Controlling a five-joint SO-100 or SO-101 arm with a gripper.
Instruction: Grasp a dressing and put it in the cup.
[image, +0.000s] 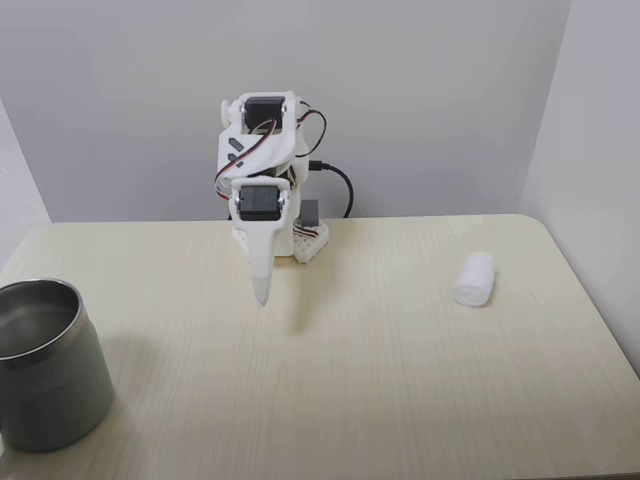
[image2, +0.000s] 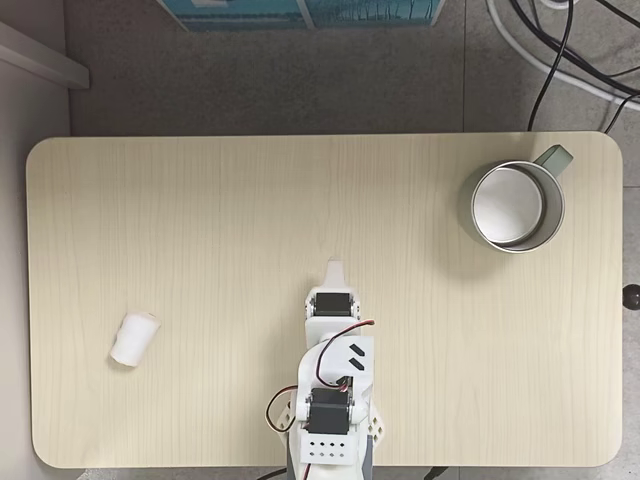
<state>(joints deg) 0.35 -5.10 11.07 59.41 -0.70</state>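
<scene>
While the pale wood table (image: 400, 400) spans most of both fixed views, the white arm (image: 262, 170) stands at its far edge in the centre of a fixed view and at the bottom centre of the view from above (image2: 335, 400). Next in size, the cup (image: 45, 365) sits at the lower left of the frame, and at the upper right when seen from above (image2: 517, 205), well apart from the arm. The gripper (image: 261, 290) points down above the table, its tapered white tip showing no gap, so it looks closed with nothing in it; from above (image2: 334, 268) it lies near mid-frame. Smallest, the dressing (image: 475, 279) lies on its side at right of centre, or lower left from above (image2: 135, 338), well apart from gripper and cup.
</scene>
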